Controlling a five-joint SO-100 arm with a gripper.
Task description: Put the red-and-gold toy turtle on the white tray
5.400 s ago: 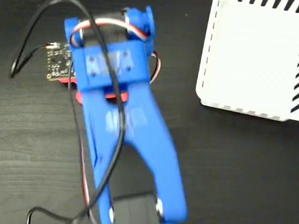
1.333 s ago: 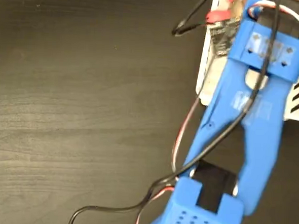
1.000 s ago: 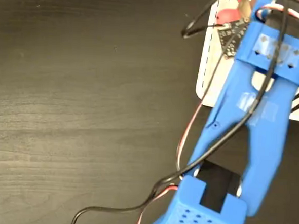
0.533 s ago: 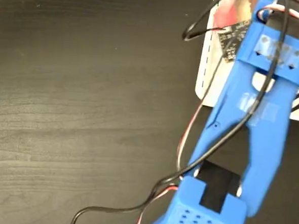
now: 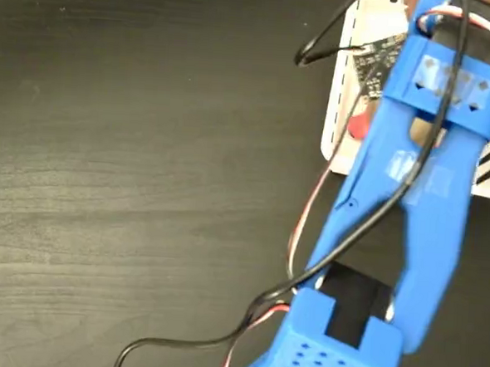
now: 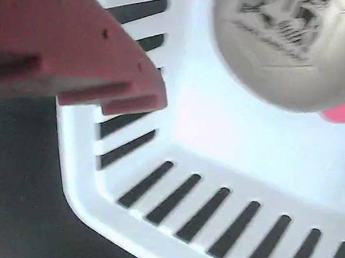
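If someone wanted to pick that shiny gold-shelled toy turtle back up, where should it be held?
Probably across the sides of the domed gold shell of the red-and-gold toy turtle, coming from above: it lies shell-up on the floor of the white slotted plastic tray, and the rounded top offers little purchase.

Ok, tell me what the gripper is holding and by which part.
Nothing, as far as shown: in the wrist view the red-and-gold toy turtle lies on the white tray floor, apart from the one visible red finger.

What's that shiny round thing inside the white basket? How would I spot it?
Find the white tray with black slits on the dark table. On its floor sits the red-and-gold toy turtle: a glossy gold dome with a black mark on top and a coral-red foot poking out.
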